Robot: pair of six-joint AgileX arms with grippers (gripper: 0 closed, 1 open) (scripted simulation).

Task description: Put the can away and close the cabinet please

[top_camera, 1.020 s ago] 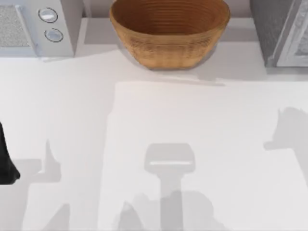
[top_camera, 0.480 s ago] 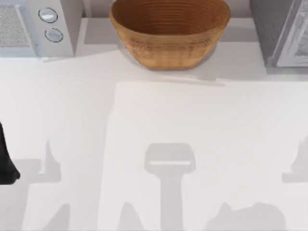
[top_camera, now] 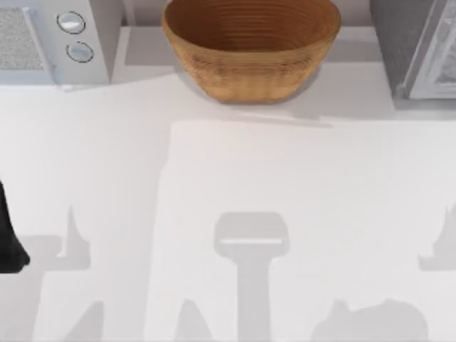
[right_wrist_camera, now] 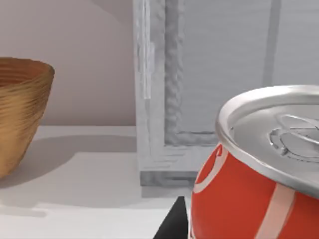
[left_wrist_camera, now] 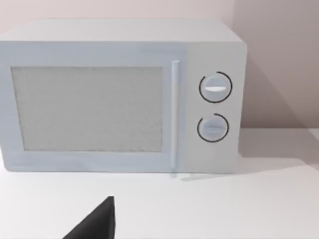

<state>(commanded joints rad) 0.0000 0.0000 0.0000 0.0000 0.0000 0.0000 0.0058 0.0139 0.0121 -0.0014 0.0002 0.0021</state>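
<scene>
Can (right_wrist_camera: 259,184) close against the right wrist camera, tilted, facing the cabinet (right_wrist_camera: 199,89) beside the bowl (right_wrist_camera: 20,114). Probably held by the right claw; grip not visible. Left arm (top_camera: 8,239) parked at left edge.

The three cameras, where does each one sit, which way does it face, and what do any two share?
Top view: above the table, looking down on basket, microwave and cabinet; a dark bit of the left arm at the left edge.
Left wrist view: low, facing the microwave front; a dark tip of the left gripper.
Right wrist view: low, facing the cabinet, the can close up.
Shared: top and right wrist views both show the basket.
</scene>
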